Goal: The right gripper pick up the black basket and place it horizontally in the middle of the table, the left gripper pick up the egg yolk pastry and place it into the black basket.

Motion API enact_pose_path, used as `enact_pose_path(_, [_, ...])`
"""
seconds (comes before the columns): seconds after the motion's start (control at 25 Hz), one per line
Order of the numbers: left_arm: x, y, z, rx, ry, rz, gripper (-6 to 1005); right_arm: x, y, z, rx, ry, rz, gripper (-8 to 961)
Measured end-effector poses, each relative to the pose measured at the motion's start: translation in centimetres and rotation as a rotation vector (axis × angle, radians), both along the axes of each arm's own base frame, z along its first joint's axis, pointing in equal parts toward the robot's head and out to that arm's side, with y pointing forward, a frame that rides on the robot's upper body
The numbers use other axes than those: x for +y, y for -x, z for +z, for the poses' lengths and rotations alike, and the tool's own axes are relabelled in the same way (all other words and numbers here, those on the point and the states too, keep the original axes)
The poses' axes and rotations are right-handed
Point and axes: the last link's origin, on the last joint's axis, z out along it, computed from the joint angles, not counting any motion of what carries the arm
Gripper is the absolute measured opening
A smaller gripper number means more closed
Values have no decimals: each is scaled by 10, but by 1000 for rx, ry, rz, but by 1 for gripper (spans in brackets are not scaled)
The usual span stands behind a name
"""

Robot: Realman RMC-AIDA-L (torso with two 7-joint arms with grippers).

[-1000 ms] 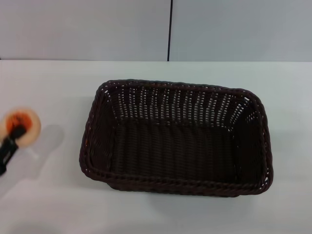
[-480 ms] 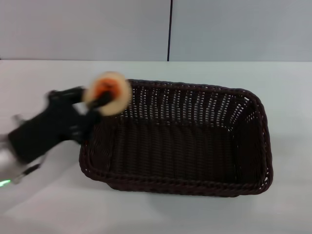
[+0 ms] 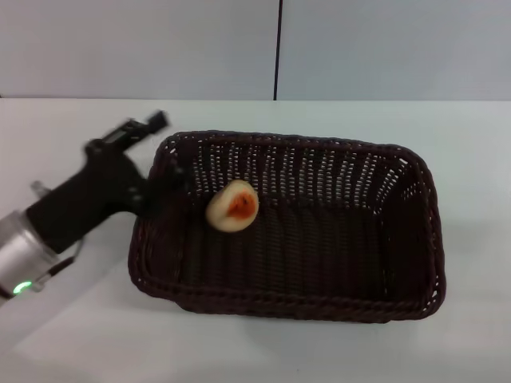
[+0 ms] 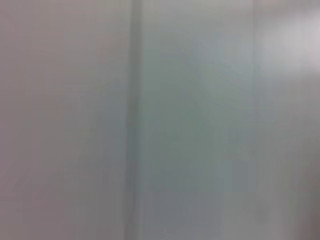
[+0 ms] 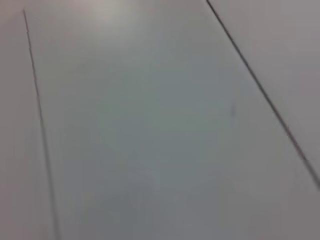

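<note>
The black basket (image 3: 415, 239) lies lengthwise across the middle of the white table (image 3: 72, 335) in the head view. The egg yolk pastry (image 3: 232, 206) is inside the basket near its left end, orange centre showing, free of any gripper. My left gripper (image 3: 162, 152) is at the basket's left rim, a short way left of the pastry, with its fingers spread and empty. Its black wrist and silver arm (image 3: 24, 247) reach in from the lower left. The right gripper is out of view. Both wrist views show only blank pale surfaces.
A grey wall with a dark vertical seam (image 3: 278, 48) stands behind the table. Bare tabletop surrounds the basket on all sides, with the most room at the left.
The left gripper carried the pastry from the far left over the basket's left rim, then let it go. The pastry now sits inside the basket and the gripper is empty.
</note>
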Motion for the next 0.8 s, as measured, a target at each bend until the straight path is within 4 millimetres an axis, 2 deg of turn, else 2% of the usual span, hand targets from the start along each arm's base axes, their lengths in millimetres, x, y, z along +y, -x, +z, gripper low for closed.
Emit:
enact_pose_path(0.08, [-8, 16, 11, -6, -93, 75, 575, 1, -2, 0, -9, -19, -23, 809])
enact_pose_path(0.12, [-19, 35, 24, -25, -198, 172, 614, 3, -7, 0, -10, -59, -77, 809])
enact_pose_path(0.16, [-19, 35, 24, -25, -198, 172, 654, 3, -10, 0, -5, -76, -104, 809])
enact_pose_path(0.2, [-24, 43, 30, -35, -242, 217, 694, 3, -10, 0, -5, -76, -104, 809])
enact_pose_path(0.32, [-45, 71, 45, -40, -401, 384, 752, 0, -23, -4, 12, -154, -247, 809])
enact_pose_path(0.36, [-45, 71, 45, -40, -401, 384, 771, 0, -27, -5, 13, -171, -284, 809])
enact_pose_path(0.4, [-55, 80, 49, -37, -462, 438, 790, 0, -30, -6, 12, -186, -321, 809])
enact_pose_path(0.52, [-66, 88, 55, -44, -548, 504, 848, 3, -35, -6, 9, -214, -380, 809])
enact_pose_path(0.8, [-66, 88, 54, -65, -585, 529, 848, 20, -28, 0, -11, -224, -344, 809])
